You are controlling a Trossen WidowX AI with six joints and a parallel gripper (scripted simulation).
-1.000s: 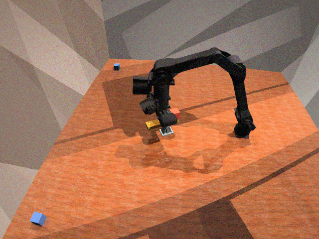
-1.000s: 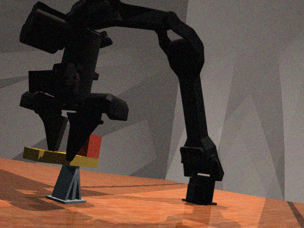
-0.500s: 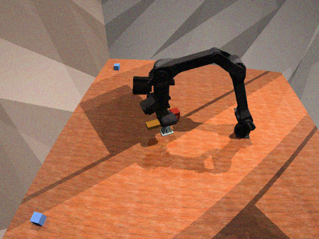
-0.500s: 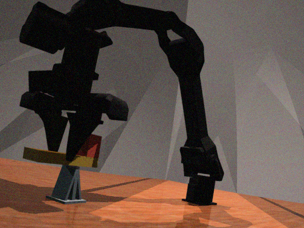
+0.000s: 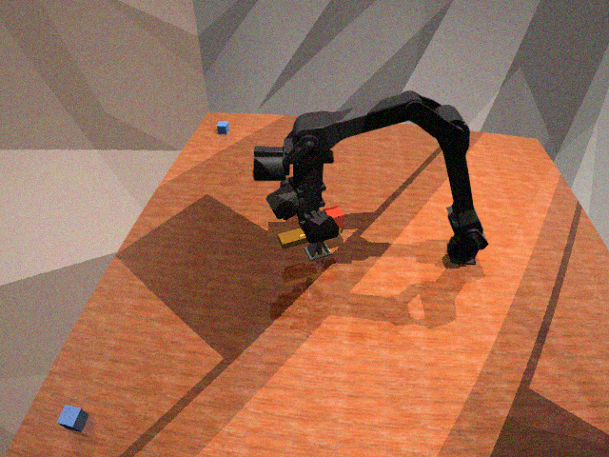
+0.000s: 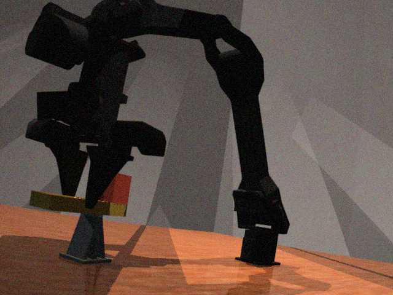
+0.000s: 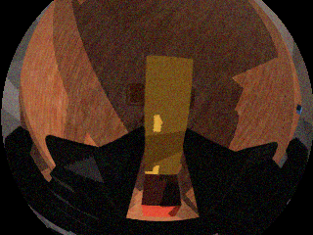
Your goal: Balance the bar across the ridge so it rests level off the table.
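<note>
I have the bar on the ridge, claw pinching it

My gripper point(image 6: 81, 198) clamps the yellow bar point(image 6: 60, 201), left of frame, lying near level atop the grey ridge point(image 6: 86, 238), red block point(image 6: 118, 189) on its far end

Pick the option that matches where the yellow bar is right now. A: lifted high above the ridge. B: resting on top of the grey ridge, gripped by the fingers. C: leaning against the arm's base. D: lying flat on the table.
B: in the exterior view the bar sits on the ridge top, off the table, with the gripper shut on it.
</note>
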